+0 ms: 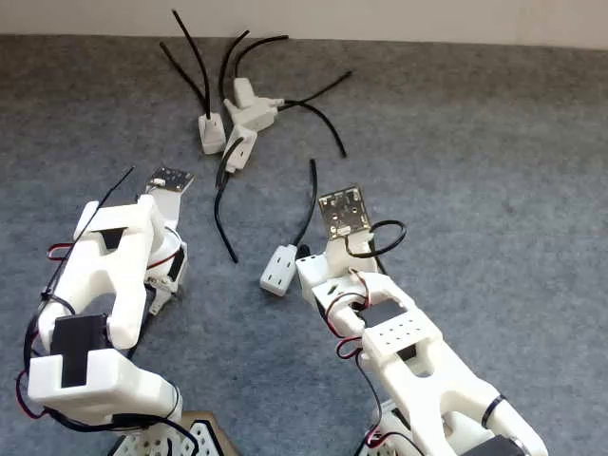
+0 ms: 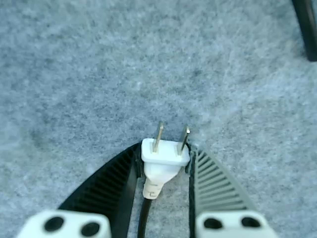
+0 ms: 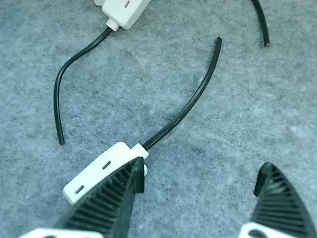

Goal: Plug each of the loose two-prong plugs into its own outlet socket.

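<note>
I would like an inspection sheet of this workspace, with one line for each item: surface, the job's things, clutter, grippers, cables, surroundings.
Surface: grey felt-like mat, flat, under everything.
Job's things: white two-prong plug held with its prongs pointing away from the gripper; white outlet socket with black cord lying loose by the right arm; cluster of white plugs and sockets at the far side.
Clutter: nothing seen.
Grippers: left gripper shut on the plug; right gripper open, one finger at the socket's end, nothing between the fingers.
Cables: short black cords with cut ends, curved, spread on the mat.
Surroundings: pale strip along the far edge.
</note>
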### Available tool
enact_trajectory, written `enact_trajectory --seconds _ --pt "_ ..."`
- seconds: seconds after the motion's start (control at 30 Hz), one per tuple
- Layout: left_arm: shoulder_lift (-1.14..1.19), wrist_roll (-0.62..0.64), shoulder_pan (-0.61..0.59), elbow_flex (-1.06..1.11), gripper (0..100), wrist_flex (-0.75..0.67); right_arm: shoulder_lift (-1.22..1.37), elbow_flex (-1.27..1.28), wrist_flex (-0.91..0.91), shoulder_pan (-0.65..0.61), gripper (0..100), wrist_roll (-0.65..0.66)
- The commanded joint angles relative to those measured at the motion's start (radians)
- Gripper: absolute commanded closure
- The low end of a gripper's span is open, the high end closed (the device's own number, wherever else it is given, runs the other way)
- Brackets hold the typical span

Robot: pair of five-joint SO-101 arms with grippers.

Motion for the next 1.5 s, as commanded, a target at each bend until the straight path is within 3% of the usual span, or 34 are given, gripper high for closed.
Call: enact_trajectory --seconds 0.0,0.17,0.4,0.6,0.93,1.17,1.47 --pt "0.004 -0.011 0.010 -0.031 100 0.021 -0.028 -0.007 -0.024 -0.002 64.9 0.014" --pt "-0.045 -0.009 0.012 -0.113 100 0.025 -0.028 -0.008 -0.024 -0.001 64.9 0.014" --pt "-0.400 -0.003 0.076 -0.079 100 0.011 -0.028 -0.012 -0.021 -0.001 64.9 0.014" --pt "-0.661 0.009 0.248 0.154 100 -0.262 -0.028 -0.008 -0.019 0.001 64.9 0.014" --pt "-0.908 0.442 0.456 0.228 100 -0.473 -0.031 -0.015 -0.019 0.116 64.9 0.008" --pt "-1.070 0.477 0.559 0.467 100 -0.890 -0.035 -0.015 -0.019 0.116 64.9 0.008" --pt "-1.297 0.474 0.558 0.858 100 -1.364 -0.038 -0.015 -0.019 0.116 64.9 0.008"
